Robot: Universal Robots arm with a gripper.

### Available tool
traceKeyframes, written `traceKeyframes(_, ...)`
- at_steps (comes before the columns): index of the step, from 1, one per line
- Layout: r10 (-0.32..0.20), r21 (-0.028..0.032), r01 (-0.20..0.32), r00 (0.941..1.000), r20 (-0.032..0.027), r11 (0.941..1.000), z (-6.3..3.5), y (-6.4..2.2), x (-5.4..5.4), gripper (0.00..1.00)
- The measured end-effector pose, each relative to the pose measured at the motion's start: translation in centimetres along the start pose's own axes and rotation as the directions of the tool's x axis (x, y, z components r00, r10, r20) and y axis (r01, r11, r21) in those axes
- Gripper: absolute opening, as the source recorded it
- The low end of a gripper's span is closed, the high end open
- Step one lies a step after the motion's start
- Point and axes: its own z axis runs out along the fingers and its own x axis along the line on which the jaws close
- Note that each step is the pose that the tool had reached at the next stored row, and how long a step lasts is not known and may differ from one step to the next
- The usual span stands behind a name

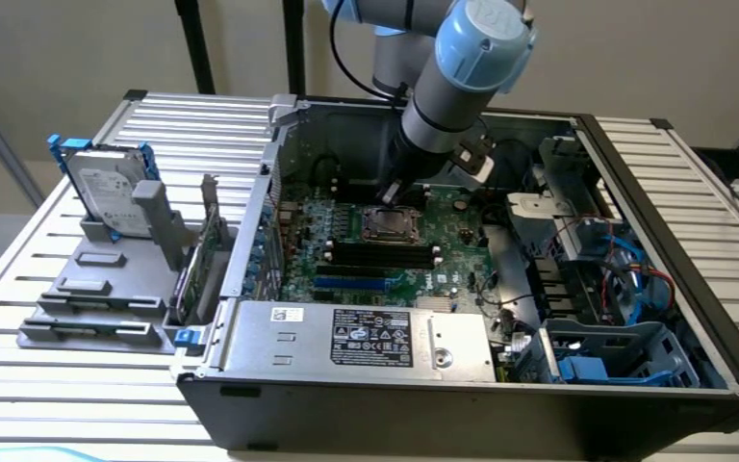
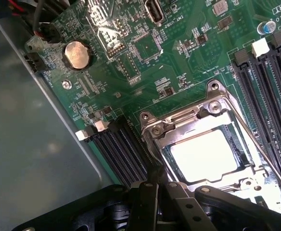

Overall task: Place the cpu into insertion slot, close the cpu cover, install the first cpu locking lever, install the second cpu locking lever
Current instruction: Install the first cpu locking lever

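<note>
Gripper (image 2: 159, 182) fingers are drawn together, black tips pressed side by side with no gap between them. They sit at the near edge of the insertion slot (image 2: 165, 155), right at the end of a thin dark locking lever (image 2: 150, 144) that runs along the socket's side. Whether the tips pinch that lever or only touch it I cannot tell.

Just ahead of the fingertips lies the cpu (image 2: 210, 155), flat in the slot, its pale metal face catching the light. The cpu cover (image 2: 179, 126) is down over it — a silvery frame plate ringing the chip on all sides. On the far side of the socket from the fingers a second locking lever (image 2: 256, 144), a bright wire rod, runs alongside the cover.

Black memory slots (image 2: 119, 149) sit close beside the gripper, and another bank (image 2: 270, 82) lies beyond the socket. Farther out on the green motherboard (image 2: 179, 62) is a coin cell battery (image 2: 77, 54).

From the exterior view, the gripper (image 1: 389, 197) reaches down into the open computer case (image 1: 677, 241), directly above the socket. A grey power supply (image 1: 369, 337) (label facing up) fills the case edge well clear of the tool, and a hard drive (image 1: 107, 188) stands outside the case.
</note>
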Motion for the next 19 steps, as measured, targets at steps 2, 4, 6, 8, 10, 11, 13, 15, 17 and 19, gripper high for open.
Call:
traceKeyframes(2, -0.001, 0.0002, 0.001, 1.0, 0.0003, 1.0, -0.01, 0.1, 0.1, 0.11)
traceKeyframes(4, -0.002, 0.0004, 0.002, 1.0, 0.0007, 1.0, -0.02, 0.22, 0.1, 0.11)
traceKeyframes(6, -0.003, 0.0007, 0.003, 1.0, 0.001, 1.0, -0.03, 0.36, 0.2, 0.11)
traceKeyframes(8, -0.004, 0.001, 0.004, 1.0, 0.0012, 1.0, -0.03, 0.5, 0.3, 0.11)
traceKeyframes(10, -0.006, 0.0013, 0.006, 1.0, 0.0014, 1.0, -0.02, 0.64, 0.3, 0.11)
traceKeyframes(11, -0.006, 0.0014, 0.006, 1.0, 0.0017, 1.0, 0.0, 0.72, 0.4, 0.11)
traceKeyframes(13, -0.008, 0.0024, 0.008, 1.0, 0.0011, 1.0, 0.04, 0.89, 0.4, 0.11)
traceKeyframes(15, -0.01, 0.0042, 0.01, 1.0, -0.0006, 0.9999, 0.09, 1.04, 0.4, 0.11)
traceKeyframes(17, -0.013, 0.0071, 0.013, 0.9999, -0.0043, 0.9999, 0.12, 1.17, 0.5, 0.11)
traceKeyframes(19, -0.016, 0.0108, 0.016, 0.9998, -0.0096, 0.9998, 0.14, 1.3, 0.5, 0.11)
